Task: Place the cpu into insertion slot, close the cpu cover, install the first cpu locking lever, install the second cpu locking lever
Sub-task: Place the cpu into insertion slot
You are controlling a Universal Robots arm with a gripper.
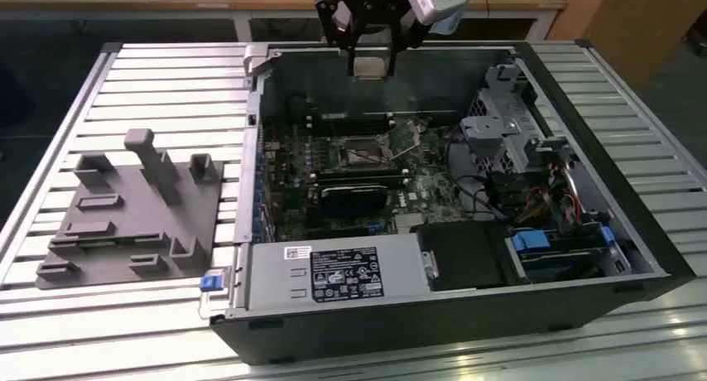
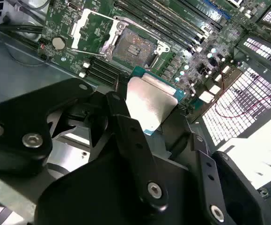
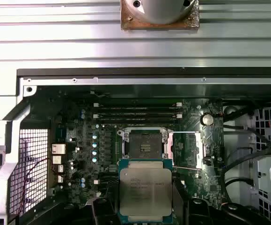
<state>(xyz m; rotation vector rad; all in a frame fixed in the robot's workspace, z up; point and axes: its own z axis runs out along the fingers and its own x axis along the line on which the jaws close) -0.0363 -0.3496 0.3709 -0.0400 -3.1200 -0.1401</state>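
Top centre of the exterior view, the gripper (image 1: 372, 56) hangs over the open computer case (image 1: 442, 323), its fingers set wide on opposite edges of the cpu (image 1: 372, 69). The chip is held clear above the motherboard (image 1: 331, 207), not yet seated. In the first wrist view the insertion slot (image 3: 144, 143) sits bare, the cpu cover (image 3: 185, 134) swung open beside it. The chip looks light, stiff and delicate on its underside, so a level hold by the edges seems safest.
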